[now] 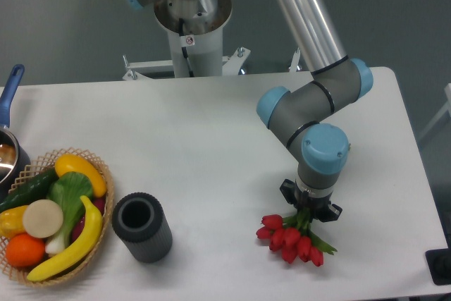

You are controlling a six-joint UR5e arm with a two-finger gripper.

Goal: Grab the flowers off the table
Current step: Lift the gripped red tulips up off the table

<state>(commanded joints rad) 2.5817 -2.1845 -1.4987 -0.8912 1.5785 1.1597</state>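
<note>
While the flowers (292, 237) lie near the front edge of the surface (211, 139), toward its right-hand front corner, they appear to rest on it rather than hang clear, so the lift itself looks not yet done. The red heads fan out toward the front and the green stems run back under the end effector (311, 211), which sits directly over the stem end of the bunch. Its fingers are hidden by the wrist and the dark flange above them, so I cannot tell whether they are spread around the stems or closed on them. My judgement is that the approach and descent are finished and the task stands at the grasp: what is left is to confirm a firm hold on the stems and then raise the bunch off the surface. Further out, a dark grey cylinder (142, 227) stands upright near the front edge, well apart from the flowers. Beyond it, at the left front corner, a woven basket (99, 244) holds fruit and vegetables, and a blue-handled pot (8, 147) shows at the left edge.
</note>
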